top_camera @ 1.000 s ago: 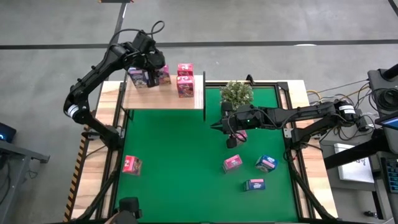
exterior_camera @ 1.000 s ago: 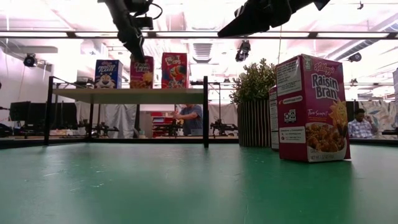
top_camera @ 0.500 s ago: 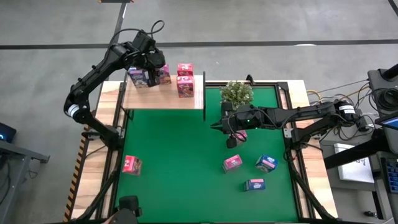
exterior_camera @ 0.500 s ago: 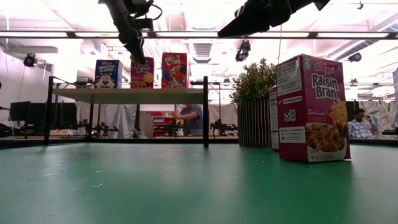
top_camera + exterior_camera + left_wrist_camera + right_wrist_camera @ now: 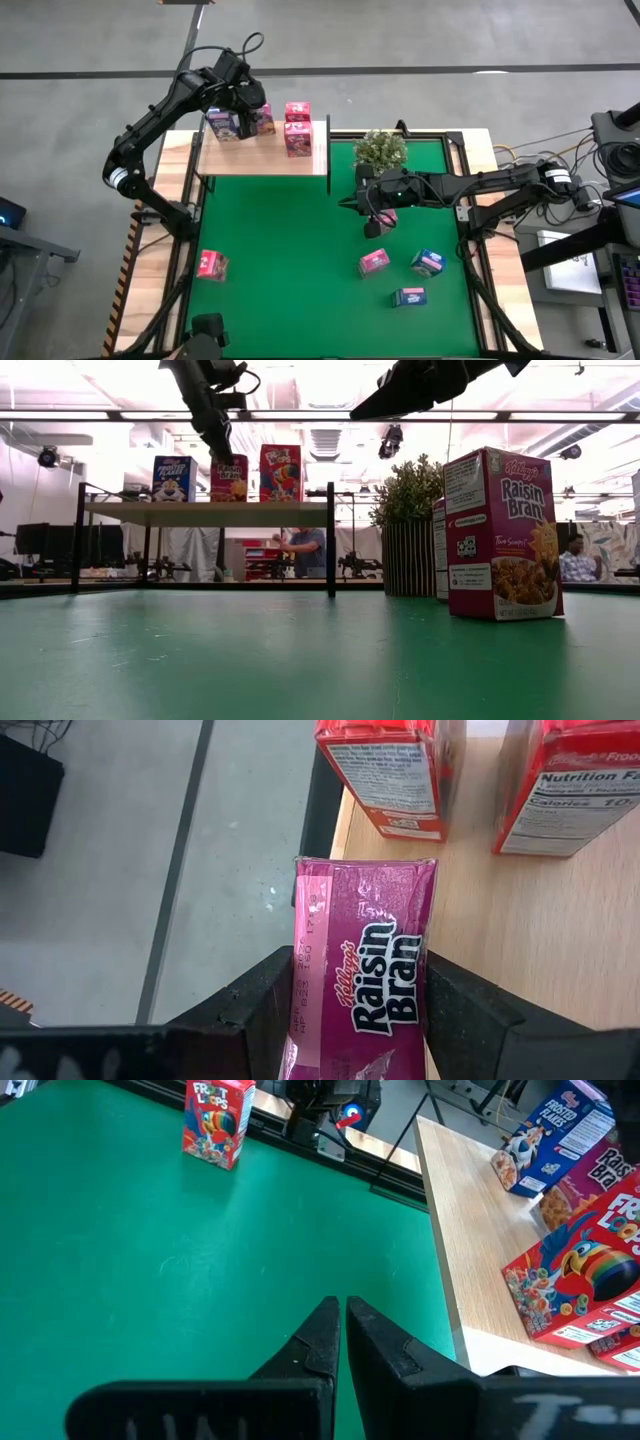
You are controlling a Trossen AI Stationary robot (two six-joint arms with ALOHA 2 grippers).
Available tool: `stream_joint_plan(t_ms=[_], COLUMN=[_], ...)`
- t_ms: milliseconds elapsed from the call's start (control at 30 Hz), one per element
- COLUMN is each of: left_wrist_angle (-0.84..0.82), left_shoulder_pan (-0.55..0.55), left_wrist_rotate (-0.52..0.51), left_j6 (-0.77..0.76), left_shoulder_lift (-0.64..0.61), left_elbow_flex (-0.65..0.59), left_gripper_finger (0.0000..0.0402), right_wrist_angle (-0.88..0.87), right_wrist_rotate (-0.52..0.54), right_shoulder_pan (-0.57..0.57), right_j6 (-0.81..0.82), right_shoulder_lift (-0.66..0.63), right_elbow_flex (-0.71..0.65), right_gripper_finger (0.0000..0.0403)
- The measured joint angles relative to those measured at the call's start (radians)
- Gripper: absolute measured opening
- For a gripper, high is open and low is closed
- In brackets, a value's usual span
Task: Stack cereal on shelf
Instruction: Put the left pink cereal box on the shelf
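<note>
Grey concrete floor surrounds the worktop (image 5: pixel 478 150), whose middle is covered by a green mat (image 5: pixel 290 260). At about eleven o'clock on it stands the shelf (image 5: pixel 262 160), a pale board on thin black uprights, raised above the mat.

At about ten o'clock on that board, by its far edge, the left tool (image 5: pixel 240 110) is closed on a purple Raisin Bran box (image 5: pixel 365 980), one finger on each long side. Gripping the broad faces probably keeps the carton upright and lets it slide in beside the blue Frosted Flakes box (image 5: pixel 173 478). Two red Froot Loops boxes (image 5: pixel 385 770) stand just to the right of it on the board, toward three o'clock, so this seems to be the placing step, with the carton not yet let go.

The right tool (image 5: pixel 343 1342) hangs over the mat near its middle, its fingers pressed together and holding nothing; it appears to be waiting. A potted plant (image 5: pixel 381 150) stands close by.

Loose cereal remains: a cluster of boxes (image 5: pixel 405 272) toward four o'clock, and one pink box (image 5: pixel 212 265) at eight o'clock.
</note>
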Motion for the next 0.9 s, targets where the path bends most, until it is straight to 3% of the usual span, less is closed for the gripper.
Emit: stream_joint_plan(t_ms=[900], left_wrist_angle=[-0.008], left_shoulder_pan=[0.001], left_wrist_rotate=[0.028], left_j6=[-0.015], left_shoulder_lift=[0.0], left_elbow_flex=[-0.011], left_gripper_finger=[0.0185], right_wrist_angle=[0.0], right_wrist_rotate=[0.0], right_shoulder_pan=[0.0], right_j6=[0.0], right_shoulder_lift=[-0.001], right_elbow_flex=[0.012], right_gripper_finger=[0.0012])
